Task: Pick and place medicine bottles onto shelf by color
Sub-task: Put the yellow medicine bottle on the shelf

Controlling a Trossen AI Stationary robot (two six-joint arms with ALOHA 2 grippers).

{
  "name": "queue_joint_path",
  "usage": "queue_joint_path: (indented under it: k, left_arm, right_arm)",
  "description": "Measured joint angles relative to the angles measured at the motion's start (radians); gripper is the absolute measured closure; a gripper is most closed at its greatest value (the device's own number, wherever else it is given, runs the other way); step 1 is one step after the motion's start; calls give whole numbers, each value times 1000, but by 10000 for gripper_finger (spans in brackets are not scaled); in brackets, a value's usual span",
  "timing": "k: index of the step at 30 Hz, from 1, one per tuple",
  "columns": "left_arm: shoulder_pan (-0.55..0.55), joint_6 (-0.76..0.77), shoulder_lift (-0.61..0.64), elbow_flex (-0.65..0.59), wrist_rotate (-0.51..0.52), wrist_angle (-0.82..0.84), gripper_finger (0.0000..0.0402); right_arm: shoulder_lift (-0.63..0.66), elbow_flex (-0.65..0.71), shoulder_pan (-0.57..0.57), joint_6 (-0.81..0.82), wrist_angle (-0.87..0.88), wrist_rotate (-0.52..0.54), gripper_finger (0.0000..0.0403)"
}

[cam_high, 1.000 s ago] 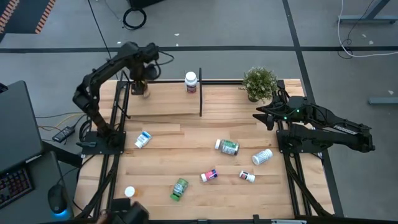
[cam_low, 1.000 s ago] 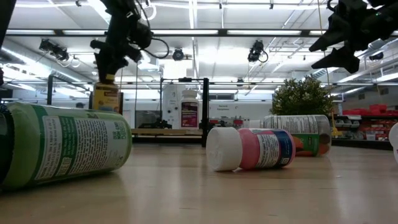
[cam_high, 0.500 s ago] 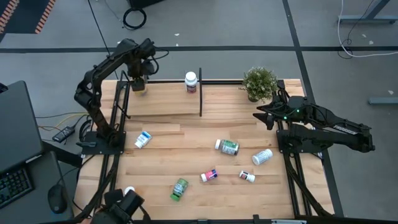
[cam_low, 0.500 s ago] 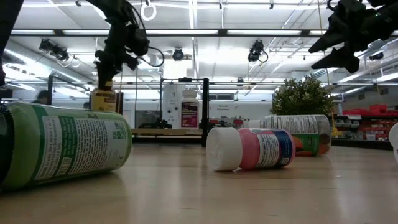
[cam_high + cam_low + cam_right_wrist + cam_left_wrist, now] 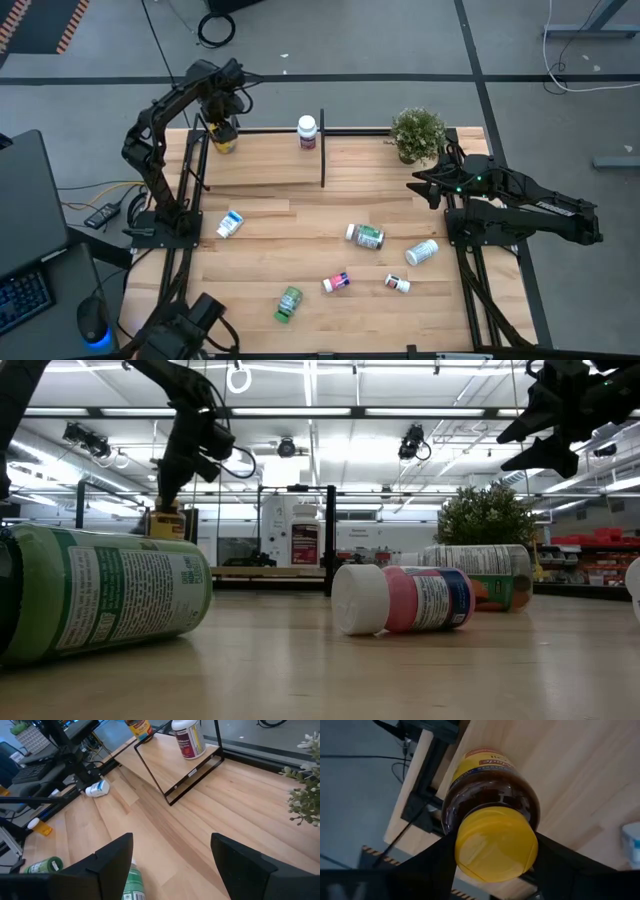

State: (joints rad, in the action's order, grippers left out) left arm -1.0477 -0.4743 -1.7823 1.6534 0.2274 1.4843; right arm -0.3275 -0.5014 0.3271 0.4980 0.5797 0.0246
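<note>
- High view count: eight medicine bottles show. Two stand upright on the shelf [image 5: 265, 165], six lie on the surface [image 5: 270, 262].
- Right wrist view adds a ninth: an orange bottle with a white cap [image 5: 37, 826], lying off the surface's left side, beyond the black frame.
- Shelf contents: the amber bottle with the yellow cap [image 5: 225, 142] stands at the left rear corner. The white bottle with the magenta label [image 5: 307, 131] stands near the right end, just beside the upright black post [image 5: 322, 150]. The board between them is bare.
- Bottles lying on the surface:
  - blue-labelled bottle [image 5: 230, 224] near the left edge
  - green-labelled bottle [image 5: 365, 236] at the centre
  - white bottle [image 5: 422, 251] to its right
  - pink bottle [image 5: 336, 283] and small white bottle [image 5: 398, 284] nearer the front
  - green bottle [image 5: 289, 303] near the front edge
- One potted plant [image 5: 417, 133] stands at the right rear corner, clear of the shelf.
- Left tool [image 5: 223, 120] is directly over the amber bottle, at its cap. Whether it grips the cap or has let go cannot be told.
- Right tool [image 5: 416, 186] hangs above the surface's right side, near the plant. Its jaws are spread apart and hold nothing.
- Open room: a wide bare strip of surface separates the shelf's front edge from the lying bottles.
</note>
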Motion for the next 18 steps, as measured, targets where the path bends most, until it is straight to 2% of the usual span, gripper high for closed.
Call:
queue_joint_path:
  k: [5,13,18]
  left_arm:
    - [-16,73,0,0,-17,1,155]
    - [-23,200,1,0,-49,-8,166]
    - [-22,312,2,0,-48,-50,141]
  right_arm:
    - [0,0,0,0,0,0,129]
    - [0,0,0,0,0,0,129]
    - [0,0,0,0,0,0,129]
